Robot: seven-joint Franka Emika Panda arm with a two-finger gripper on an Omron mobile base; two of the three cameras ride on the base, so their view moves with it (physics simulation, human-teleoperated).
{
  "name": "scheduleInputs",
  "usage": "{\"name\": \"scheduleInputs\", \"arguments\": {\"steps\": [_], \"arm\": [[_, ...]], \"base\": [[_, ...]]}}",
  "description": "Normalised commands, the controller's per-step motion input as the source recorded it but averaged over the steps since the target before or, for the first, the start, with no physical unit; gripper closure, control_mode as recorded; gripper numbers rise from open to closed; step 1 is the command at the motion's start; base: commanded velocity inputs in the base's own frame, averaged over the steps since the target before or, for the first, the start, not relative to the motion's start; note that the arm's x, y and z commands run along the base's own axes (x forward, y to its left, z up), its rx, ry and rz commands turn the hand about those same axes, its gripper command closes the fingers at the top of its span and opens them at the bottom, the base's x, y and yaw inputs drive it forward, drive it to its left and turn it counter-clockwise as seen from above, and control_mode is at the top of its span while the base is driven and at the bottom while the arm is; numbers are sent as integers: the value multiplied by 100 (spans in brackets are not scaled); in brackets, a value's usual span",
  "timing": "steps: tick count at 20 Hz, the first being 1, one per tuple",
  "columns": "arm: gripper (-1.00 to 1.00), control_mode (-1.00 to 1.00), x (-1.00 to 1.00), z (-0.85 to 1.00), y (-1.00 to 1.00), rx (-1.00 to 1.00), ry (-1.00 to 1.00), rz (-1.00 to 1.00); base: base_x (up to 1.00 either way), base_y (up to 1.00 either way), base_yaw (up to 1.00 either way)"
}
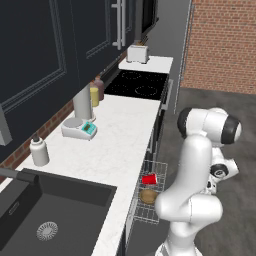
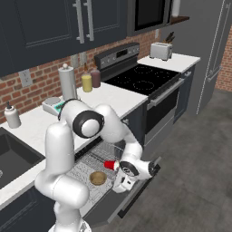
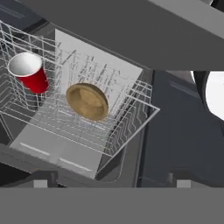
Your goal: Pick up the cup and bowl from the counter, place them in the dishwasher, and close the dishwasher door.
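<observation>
The red cup (image 3: 28, 72) lies on its side in the pulled-out wire rack (image 3: 131, 131) of the dishwasher, and the brown bowl (image 3: 87, 101) lies in the rack beside it. Both also appear in the base views: cup (image 1: 149, 179) (image 2: 110, 165), bowl (image 1: 148, 196) (image 2: 98, 178). The dishwasher door (image 2: 118, 205) hangs open and flat under the rack. My gripper (image 3: 111, 183) hovers above the rack's outer edge, just beyond the bowl. It is open, its fingertips (image 3: 40, 183) wide apart with nothing between them. In the right base view the hand (image 2: 129, 172) sits next to the cup.
The white counter (image 1: 120, 140) carries a white bottle (image 1: 39, 151), a scale (image 1: 79, 128), a paper-towel roll (image 1: 82, 102) and two jars (image 1: 96, 92). A black sink (image 1: 55, 210) lies at the near left. Stove (image 1: 137, 84) and toaster (image 1: 137, 53) stand farther along. The floor at right is open.
</observation>
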Motion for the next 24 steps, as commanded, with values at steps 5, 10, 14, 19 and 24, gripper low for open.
{"name": "scheduleInputs", "arguments": {"steps": [5,10,14,19,24], "arm": [[-100,-100,0,48,-100,22,3,-5],[-100,-100,0,-24,-100,16,15,-6],[-100,-100,0,-93,-100,16,14,-6],[-100,-100,0,-100,-96,18,7,-6],[-100,-100,0,-100,-48,21,0,-3]], "base": [[0,0,0],[0,0,0],[0,0,0],[0,0,0],[0,0,0]]}}
